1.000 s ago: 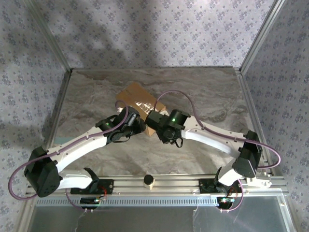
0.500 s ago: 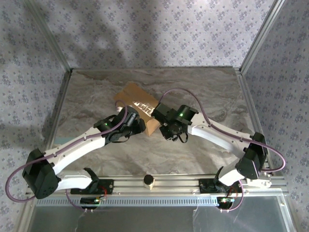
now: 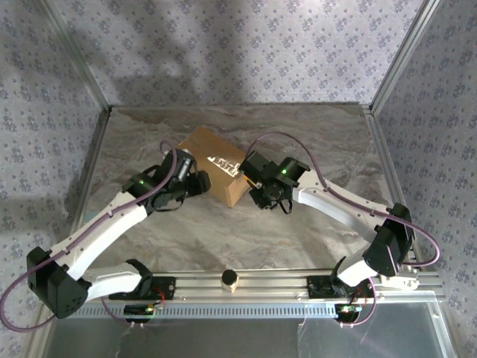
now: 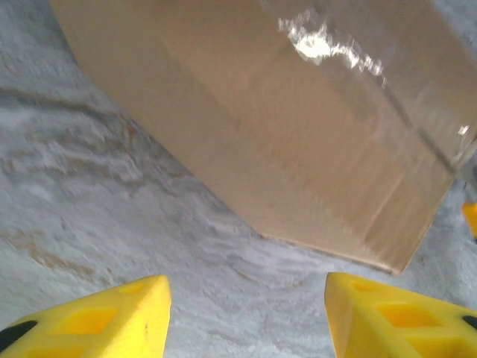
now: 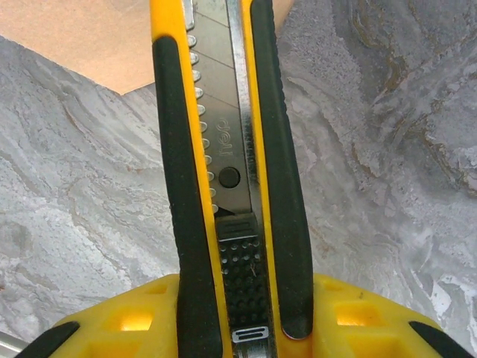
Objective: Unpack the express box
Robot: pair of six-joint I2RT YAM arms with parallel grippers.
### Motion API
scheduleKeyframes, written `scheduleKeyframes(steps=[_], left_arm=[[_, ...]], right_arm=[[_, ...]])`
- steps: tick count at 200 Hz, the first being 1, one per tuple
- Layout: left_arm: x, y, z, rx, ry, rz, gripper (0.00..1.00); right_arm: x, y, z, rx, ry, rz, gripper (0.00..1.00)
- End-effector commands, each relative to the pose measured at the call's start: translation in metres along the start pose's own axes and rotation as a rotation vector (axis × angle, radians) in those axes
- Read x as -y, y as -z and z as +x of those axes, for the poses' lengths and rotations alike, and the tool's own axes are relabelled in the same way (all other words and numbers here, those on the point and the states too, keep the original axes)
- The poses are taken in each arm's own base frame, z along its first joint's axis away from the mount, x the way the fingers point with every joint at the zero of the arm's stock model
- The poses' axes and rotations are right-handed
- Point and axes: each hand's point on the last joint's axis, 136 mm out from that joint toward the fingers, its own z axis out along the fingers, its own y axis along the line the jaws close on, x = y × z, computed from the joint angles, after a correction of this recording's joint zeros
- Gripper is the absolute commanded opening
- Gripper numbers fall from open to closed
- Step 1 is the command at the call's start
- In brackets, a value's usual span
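Left tool (image 4: 246, 298) pulled back from the express box (image 3: 216, 165), jaws apart, empty; right tool (image 5: 238, 321) clamped the utility knife (image 5: 223, 149). I judged tape (image 4: 335, 52) slit, flaps shut: unpacking barely begun.

You have a grey, marble-patterned tabletop (image 3: 328, 142) with one thing resting on it: a tan-brown rectangular cardboard carton (image 3: 212, 160), glossy clear tape across its top, near the middle, skewed to the table's edges.

top: overhead, far | wrists: close, downward | shared: express box (image 3: 216, 168)
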Motion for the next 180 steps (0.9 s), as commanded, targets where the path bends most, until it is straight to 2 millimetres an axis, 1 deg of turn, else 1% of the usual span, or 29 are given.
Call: scheduleKeyframes(steps=[1, 5, 17, 46, 60, 63, 64, 85, 107, 120, 143, 147, 180], left_arm=[[0.009, 0.002, -0.032, 0.019, -0.050, 0.022, 0.58], [0.010, -0.001, -0.036, 0.014, -0.051, 0.022, 0.58], [0.020, -0.008, -0.054, 0.014, -0.075, 0.038, 0.58], [0.039, -0.039, -0.092, 0.013, -0.140, 0.026, 0.57], [0.041, -0.059, -0.102, 0.001, -0.152, 0.005, 0.57], [0.039, -0.066, -0.103, -0.010, -0.150, -0.004, 0.57], [0.040, -0.065, -0.104, -0.006, -0.150, -0.001, 0.56], [0.042, -0.092, -0.118, -0.022, -0.151, -0.015, 0.55], [0.041, -0.113, -0.124, -0.035, -0.150, -0.032, 0.55], [0.038, -0.121, -0.123, -0.046, -0.141, -0.046, 0.54], [0.029, -0.130, -0.114, -0.072, -0.113, -0.071, 0.54], [0.031, -0.132, -0.118, -0.052, -0.106, -0.059, 0.54], [0.029, -0.136, -0.110, -0.063, -0.066, -0.048, 0.54]], right_arm=[[0.005, 0.006, -0.010, 0.057, 0.040, 0.011, 0.00], [0.005, 0.006, -0.011, 0.060, 0.045, 0.010, 0.00], [0.005, 0.006, -0.013, 0.066, 0.053, 0.010, 0.00], [0.006, 0.005, -0.014, 0.065, 0.056, 0.012, 0.00], [0.008, 0.004, -0.014, 0.055, 0.053, 0.020, 0.00], [0.008, 0.004, -0.014, 0.053, 0.053, 0.022, 0.00], [0.008, 0.004, -0.014, 0.053, 0.053, 0.022, 0.00], [0.010, 0.006, -0.012, 0.041, 0.051, 0.033, 0.00], [0.013, 0.006, -0.009, 0.032, 0.050, 0.051, 0.00], [0.016, 0.007, -0.006, 0.023, 0.044, 0.062, 0.00], [0.017, 0.011, 0.000, 0.015, 0.034, 0.066, 0.00], [0.017, 0.011, 0.000, 0.016, 0.033, 0.068, 0.00], [0.019, 0.017, 0.004, 0.017, 0.007, 0.080, 0.00]])
